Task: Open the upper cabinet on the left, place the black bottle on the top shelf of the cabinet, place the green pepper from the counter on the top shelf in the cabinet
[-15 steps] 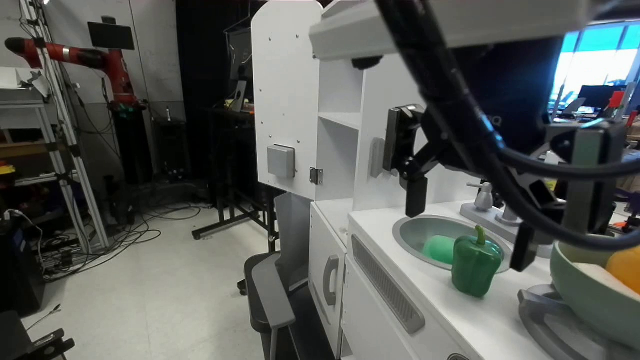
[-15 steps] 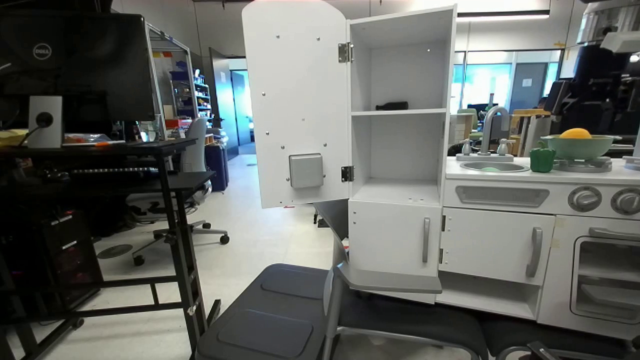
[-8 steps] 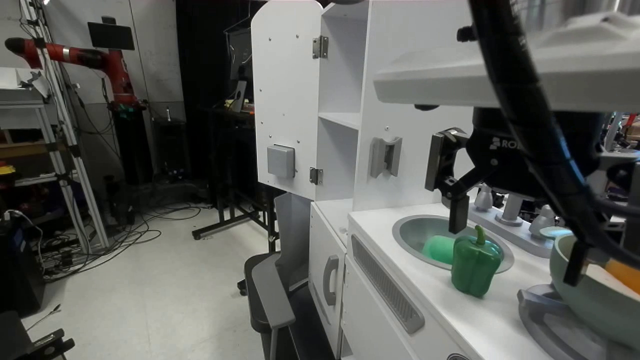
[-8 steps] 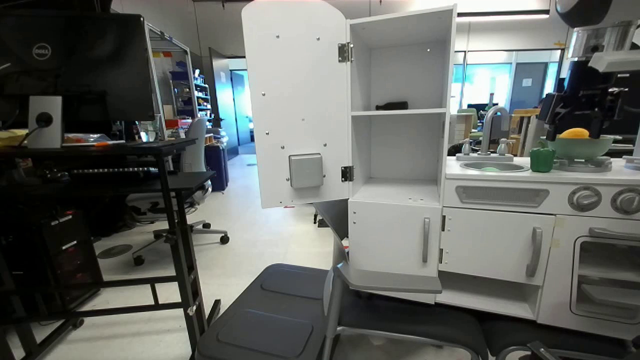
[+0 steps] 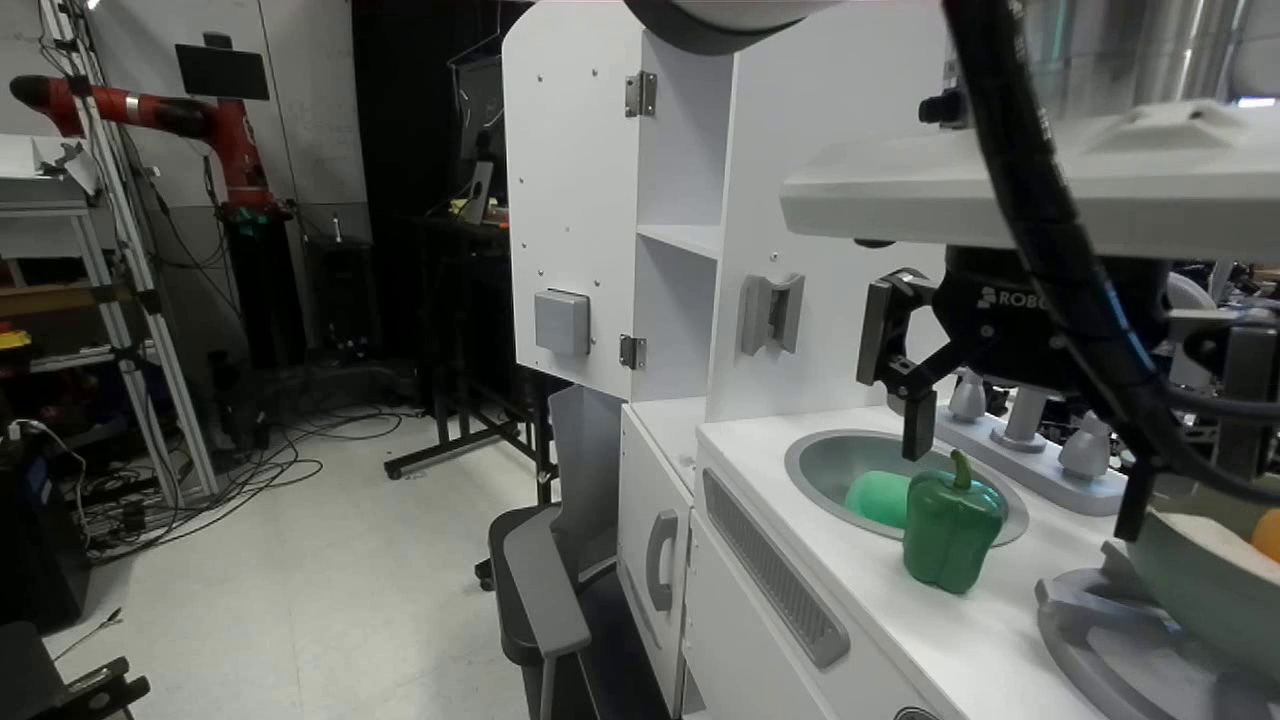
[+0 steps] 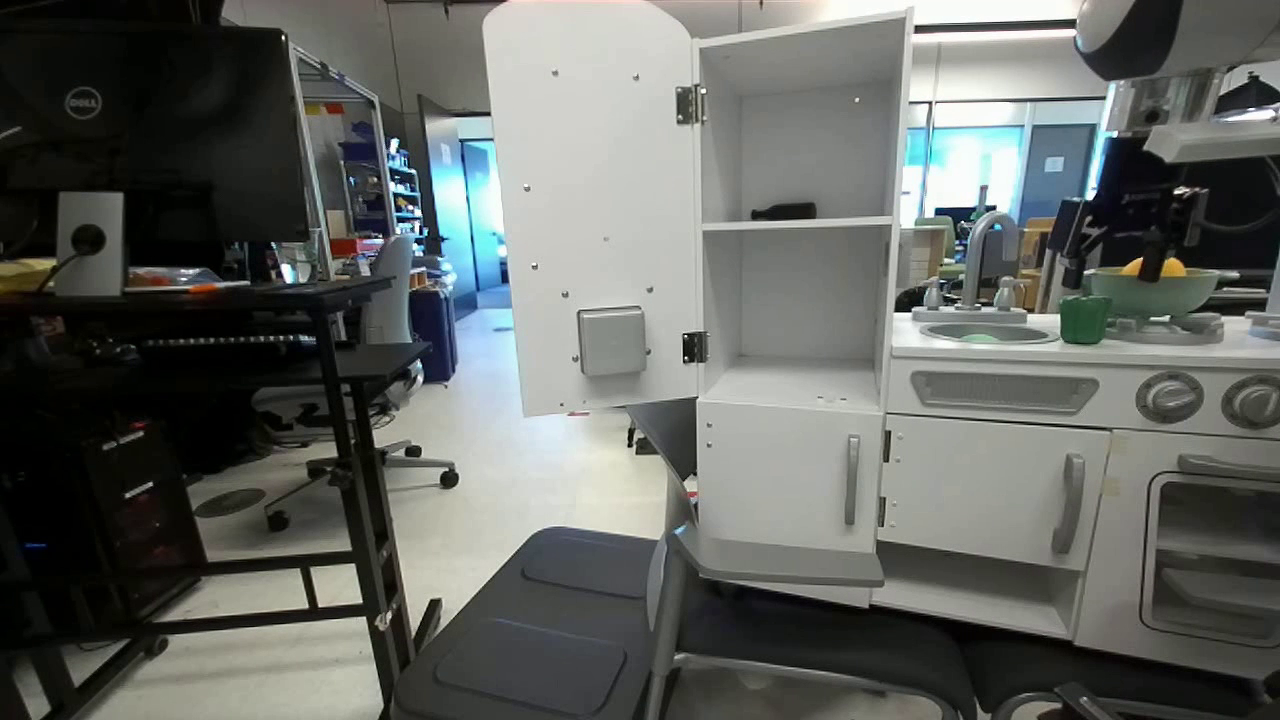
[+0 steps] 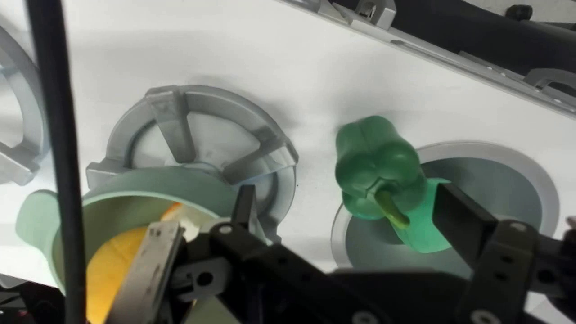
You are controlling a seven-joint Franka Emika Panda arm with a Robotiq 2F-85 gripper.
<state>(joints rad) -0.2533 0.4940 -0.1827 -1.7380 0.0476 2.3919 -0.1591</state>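
The upper cabinet's door (image 6: 600, 180) stands wide open in both exterior views (image 5: 570, 180). The black bottle (image 6: 785, 212) lies on its side on the top shelf (image 6: 800, 225). The green pepper (image 5: 953, 530) stands on the counter (image 5: 760, 440) beside the sink; it also shows in the wrist view (image 7: 378, 166). My gripper (image 5: 1026, 475) is open and empty above the counter, behind and above the pepper. In the wrist view the fingers (image 7: 346, 202) are wide apart, with the pepper's stem showing between them. One fingertip is close to the bowl; contact cannot be told.
A pale green bowl (image 7: 180, 180) with orange fruit sits off-centre on a grey burner (image 7: 216, 96). A light green object (image 5: 880, 498) lies in the sink (image 5: 830, 455). The faucet (image 6: 985, 245) rises behind it. A grey holder (image 5: 770, 312) is on the cabinet's side wall.
My gripper has moved toward the pepper and lower, staying open. The bowl has shifted on its burner in the last half second. The pepper, bottle and cabinet door have not moved.
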